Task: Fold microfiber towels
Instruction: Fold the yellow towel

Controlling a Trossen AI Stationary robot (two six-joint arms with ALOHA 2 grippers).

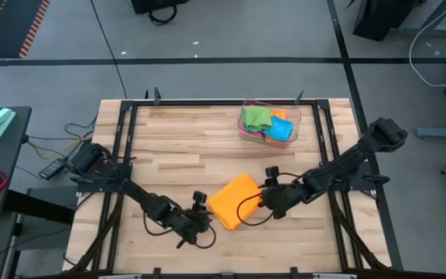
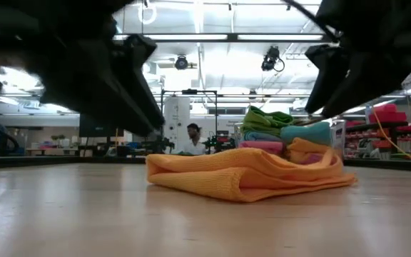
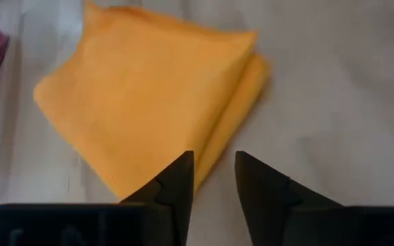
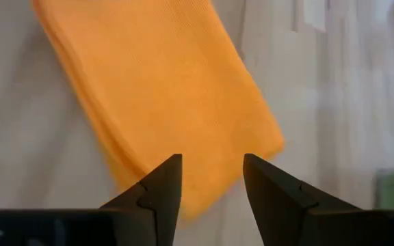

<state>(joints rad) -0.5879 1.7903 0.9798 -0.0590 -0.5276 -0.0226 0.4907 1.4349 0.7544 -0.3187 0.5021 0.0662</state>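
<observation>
An orange microfiber towel (image 1: 235, 200) lies folded in several layers on the wooden table, near its middle toward the front; the low view shows the orange towel (image 2: 248, 178) flat, its folded edge facing the camera. My left gripper (image 1: 205, 221) is open just off the towel's near left corner, and the left wrist view shows its fingers (image 3: 214, 184) apart with nothing between them. My right gripper (image 1: 263, 201) hovers open at the towel's right edge. The right wrist view looks past this gripper (image 4: 212, 184) down onto the cloth (image 4: 163, 89).
A clear plastic tray (image 1: 296, 116) stands at the far side, right of the middle, holding green (image 1: 255, 116), blue (image 1: 281, 130) and other folded towels. Bare wood lies to the left and along the front edge. A person (image 2: 191, 139) shows far off in the room.
</observation>
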